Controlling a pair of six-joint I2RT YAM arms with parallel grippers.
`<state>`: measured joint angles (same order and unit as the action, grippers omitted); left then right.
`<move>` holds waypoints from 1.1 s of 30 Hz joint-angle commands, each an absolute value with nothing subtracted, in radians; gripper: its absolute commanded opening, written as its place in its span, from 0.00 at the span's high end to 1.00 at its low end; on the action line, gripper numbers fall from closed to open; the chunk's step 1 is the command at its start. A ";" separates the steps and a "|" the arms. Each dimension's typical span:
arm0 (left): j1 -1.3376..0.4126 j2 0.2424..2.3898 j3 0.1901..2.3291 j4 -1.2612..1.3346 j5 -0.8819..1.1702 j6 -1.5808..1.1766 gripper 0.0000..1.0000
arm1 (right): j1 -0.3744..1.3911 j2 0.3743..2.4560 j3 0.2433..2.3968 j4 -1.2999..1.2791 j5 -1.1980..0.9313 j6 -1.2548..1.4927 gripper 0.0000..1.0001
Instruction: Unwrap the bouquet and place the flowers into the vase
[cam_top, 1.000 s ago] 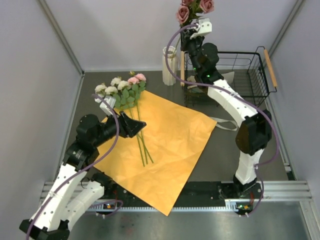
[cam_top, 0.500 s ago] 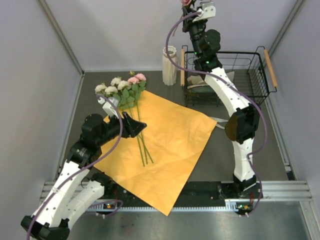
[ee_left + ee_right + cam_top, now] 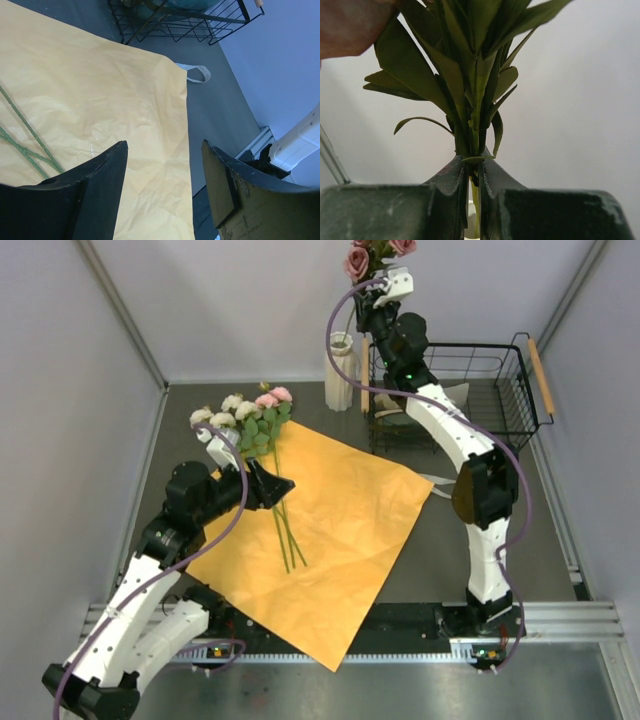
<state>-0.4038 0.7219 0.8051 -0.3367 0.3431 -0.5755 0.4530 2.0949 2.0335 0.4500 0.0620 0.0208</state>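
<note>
Right arm: the right gripper point(image 3: 370, 292) is pinching a small bunch of mauve roses point(image 3: 360, 262), jaws almost closed on the stems. In the wrist view the fingers point(image 3: 452, 187) are squeezing green stems, with leaves fanning out above. The bunch is being held high at the back, close to the vase point(image 3: 338, 375). The stem ends are hidden, so I cannot tell whether they are over the rim.

The vase is standing upright just left of the basket point(image 3: 522, 410).

Left arm: the left gripper point(image 3: 272, 488) is hovering over the paper point(image 3: 340, 540) with jaws wide and nothing between them.

The remaining flowers point(image 3: 240, 412) are lying with heads past the paper's far edge and stems running across it beside that gripper.

The ribbon point(image 3: 199, 74) is lying on the table at the paper's right corner.
</note>
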 commanded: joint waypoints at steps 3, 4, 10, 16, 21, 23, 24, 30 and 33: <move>-0.405 0.698 0.824 -0.302 0.318 -0.563 0.33 | 0.451 2.106 2.054 0.505 0.049 0.037 1.00; -0.405 0.698 0.819 -0.307 0.313 -0.568 0.34 | 0.453 2.112 2.048 0.511 0.045 0.041 1.00; -0.405 0.715 0.818 -0.305 0.310 -0.558 0.34 | 0.453 2.190 1.994 0.555 -0.031 0.057 0.93; -0.405 0.722 0.815 -0.307 0.301 -0.549 0.34 | 0.459 2.253 1.971 0.532 -0.041 0.041 0.86; -0.405 0.758 0.802 -0.345 0.256 -0.558 0.34 | 0.460 2.270 1.967 0.477 -0.034 0.005 0.78; -0.405 0.773 0.802 -0.353 0.259 -0.564 0.34 | 0.460 2.278 1.979 0.445 -0.041 -0.024 0.70; -0.405 0.784 0.799 -0.353 0.267 -0.568 0.34 | 0.459 2.278 1.982 0.433 -0.040 -0.025 0.69; -0.403 0.822 0.798 -0.383 0.242 -0.595 0.34 | 0.460 2.243 2.078 0.220 -0.005 -0.006 0.18; -0.403 0.841 0.805 -0.426 0.206 -0.604 0.34 | 0.462 2.174 2.131 0.036 0.034 0.041 0.10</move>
<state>-0.4038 0.8238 0.7925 -0.3916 0.2562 -0.5823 0.4572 2.2856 2.0384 0.2928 -0.0116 -0.0029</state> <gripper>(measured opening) 0.663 0.837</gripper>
